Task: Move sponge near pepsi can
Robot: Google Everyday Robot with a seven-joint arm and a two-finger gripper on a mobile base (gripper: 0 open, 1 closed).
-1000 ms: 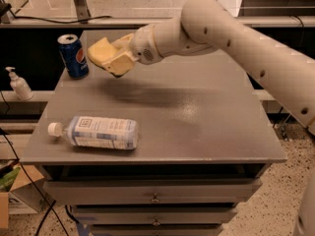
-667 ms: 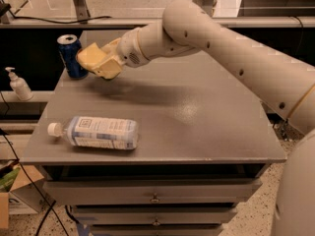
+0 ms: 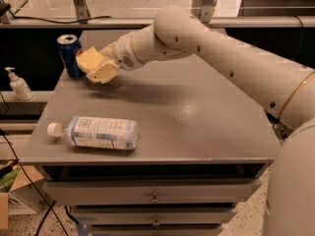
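The blue pepsi can stands upright at the far left corner of the grey table. My cream-coloured gripper is opening around the pale yellow sponge just right of the can, almost touching it, low over the tabletop. The sponge sits between the fingers, with its left end sticking out toward the can. My arm reaches in from the right across the back of the table.
A clear plastic bottle with a white cap lies on its side near the table's front left edge. A soap dispenser stands on a lower shelf to the left. Drawers sit below the tabletop.
My gripper has carried the sponge further left and down, from right of the can to close beside it.
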